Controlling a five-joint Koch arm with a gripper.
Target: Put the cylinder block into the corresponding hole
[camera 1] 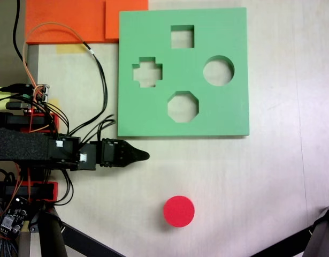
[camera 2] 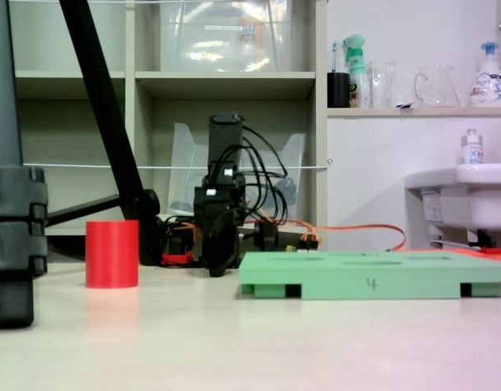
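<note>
The red cylinder block (camera 1: 179, 211) (camera 2: 112, 253) stands upright on the pale table, apart from everything else. The square green foam board (camera 1: 228, 112) (camera 2: 372, 281) lies flat and holds the corresponding hole, a round cutout (camera 1: 218, 70), near its right edge in a fixed view. My gripper (camera 1: 142, 156) (camera 2: 220, 267) rests low over the table just off the board's lower left corner, its jaws together in a point with nothing between them. It sits up and to the left of the cylinder.
The board also has a square cutout (camera 1: 182, 36), a cross cutout (camera 1: 147, 72) and an octagonal cutout (camera 1: 183, 106). Orange foam sheets (camera 1: 68, 21) lie at the top left. Black tripod legs (camera 1: 73, 235) (camera 2: 14, 244) stand along the near edge, and cables (camera 1: 100, 80) trail by the arm's base.
</note>
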